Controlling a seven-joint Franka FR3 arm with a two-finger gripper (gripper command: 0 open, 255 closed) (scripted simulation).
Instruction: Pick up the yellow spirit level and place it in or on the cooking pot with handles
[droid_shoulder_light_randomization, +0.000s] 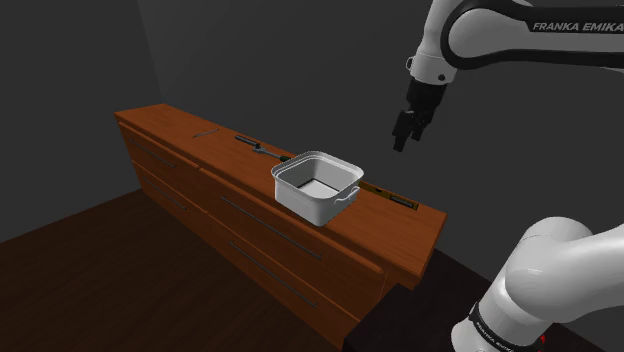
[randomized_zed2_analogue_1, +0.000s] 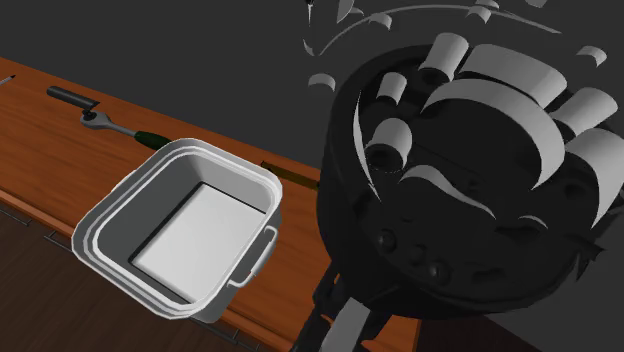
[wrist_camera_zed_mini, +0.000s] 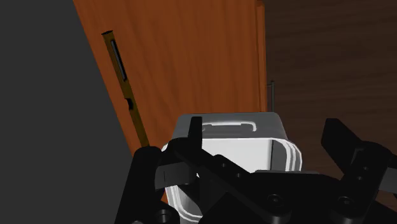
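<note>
A dull yellow spirit level (wrist_camera_zed_mini: 124, 89) lies flat along the back edge of the wooden dresser (droid_shoulder_light_randomization: 240, 185), close to the dark wall. Its end sticks out past the pot (droid_shoulder_light_randomization: 392, 195), and a thin strip of it shows behind the pot (randomized_zed2_analogue_1: 292, 176). The white squarish cooking pot (droid_shoulder_light_randomization: 316, 185) with side handles stands empty in front of the level (randomized_zed2_analogue_1: 190, 235) (wrist_camera_zed_mini: 235, 149). My black gripper (droid_shoulder_light_randomization: 402, 138) hangs open well above the dresser's end nearest the stand, holding nothing. In the wrist view the gripper (wrist_camera_zed_mini: 267, 140) has its fingers (wrist_camera_zed_mini: 194, 137) standing wide apart over the pot.
A ratchet wrench (droid_shoulder_light_randomization: 255, 145) (randomized_zed2_analogue_1: 100, 118) lies on the dresser past the pot, with a small thin object (droid_shoulder_light_randomization: 205, 131) farther along. The dresser has drawer fronts toward the dark wood floor (droid_shoulder_light_randomization: 90, 270). A dark wall runs behind it.
</note>
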